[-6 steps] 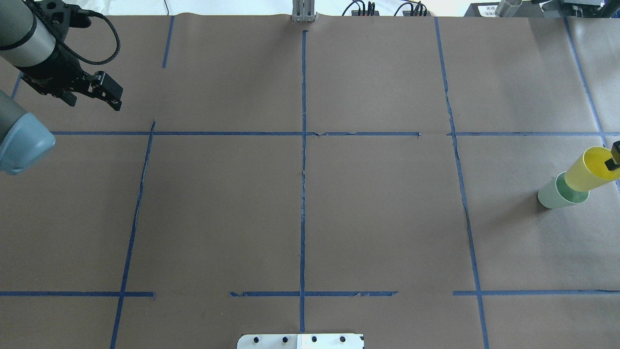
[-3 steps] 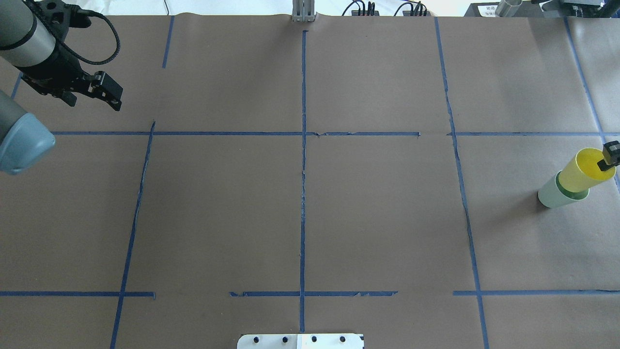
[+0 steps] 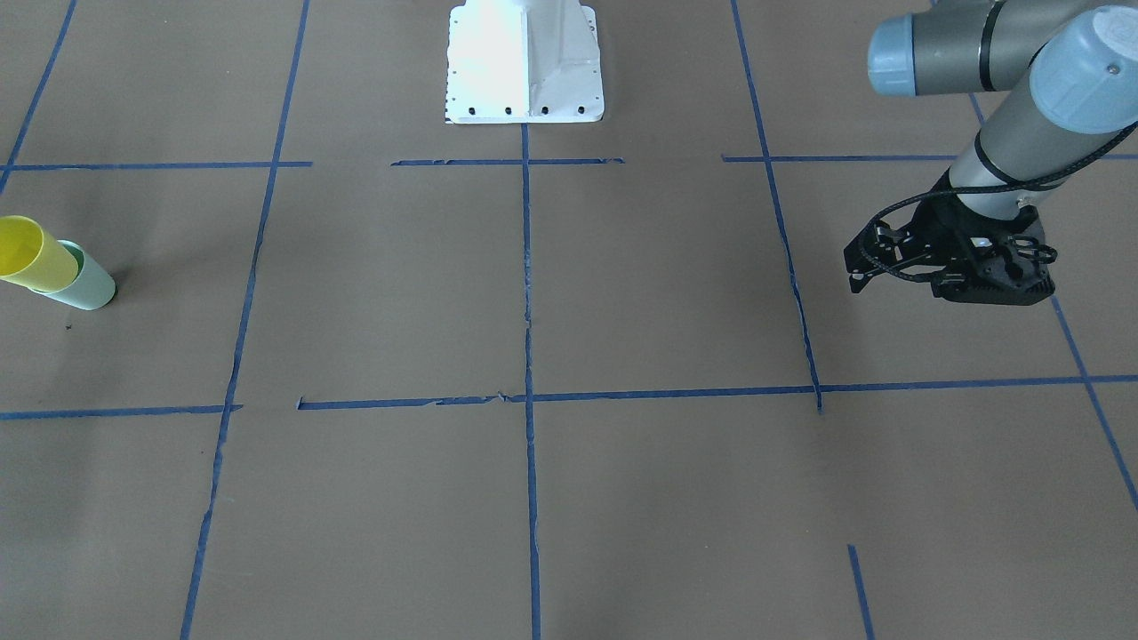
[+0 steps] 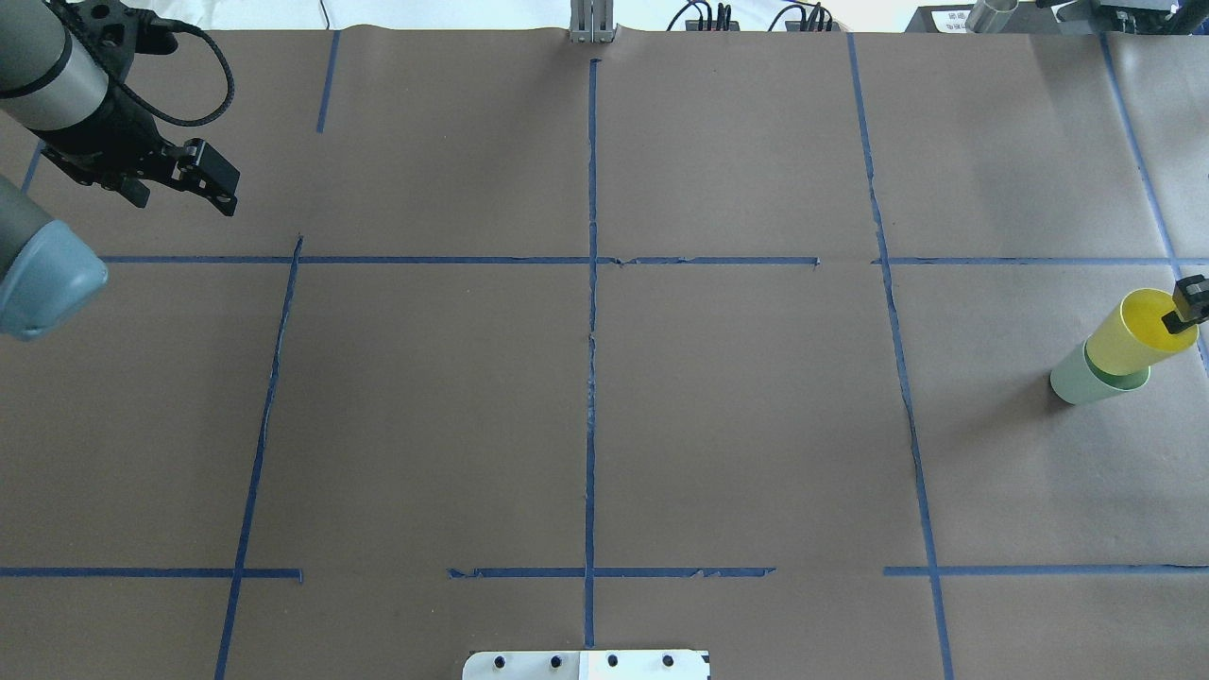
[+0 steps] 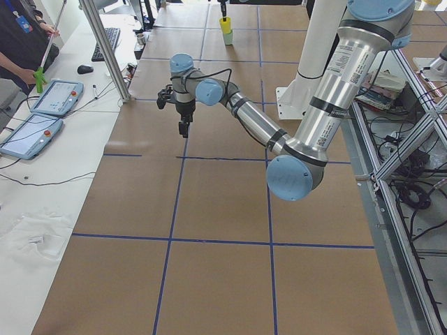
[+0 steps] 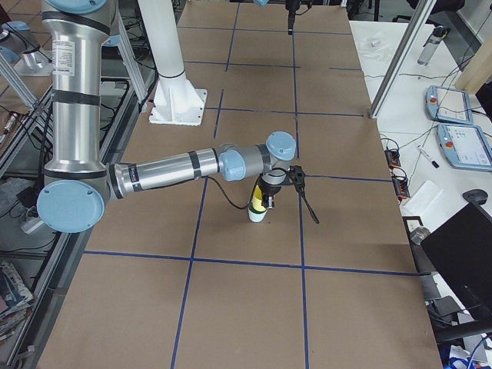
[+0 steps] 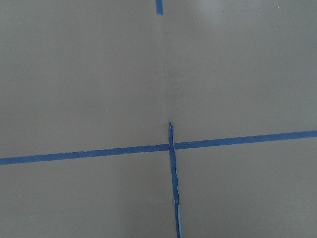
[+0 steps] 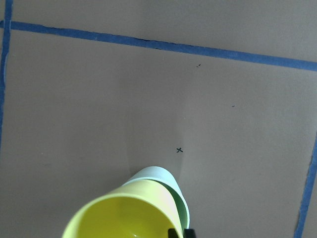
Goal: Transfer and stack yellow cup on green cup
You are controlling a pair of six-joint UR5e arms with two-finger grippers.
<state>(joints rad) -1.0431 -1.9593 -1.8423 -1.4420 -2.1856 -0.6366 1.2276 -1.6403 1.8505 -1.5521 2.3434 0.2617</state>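
The yellow cup (image 4: 1129, 340) sits nested in the green cup (image 4: 1077, 382), which stands on the brown paper at the table's far right edge. My right gripper (image 4: 1188, 308) is at the yellow cup's rim and looks shut on the rim wall; both fingertips show. In the right wrist view the yellow cup (image 8: 124, 218) fills the bottom, with the green cup (image 8: 158, 174) under it. In the front-facing view the pair stands at the left edge, yellow cup (image 3: 31, 258) in green cup (image 3: 89, 286). My left gripper (image 4: 227, 203) hangs open and empty over the far left.
The white robot base (image 3: 524, 62) stands at the table's near middle. Blue tape lines (image 4: 591, 283) divide the paper into squares. Side tables hold tablets (image 5: 31, 118) and a metal post (image 5: 105, 49) on the operators' side. An operator (image 5: 21, 35) stands there.
The yellow cup has sunk deeper into the green cup and stands straighter. My right gripper's fingers have moved slightly left with the rim. The left arm has not moved.
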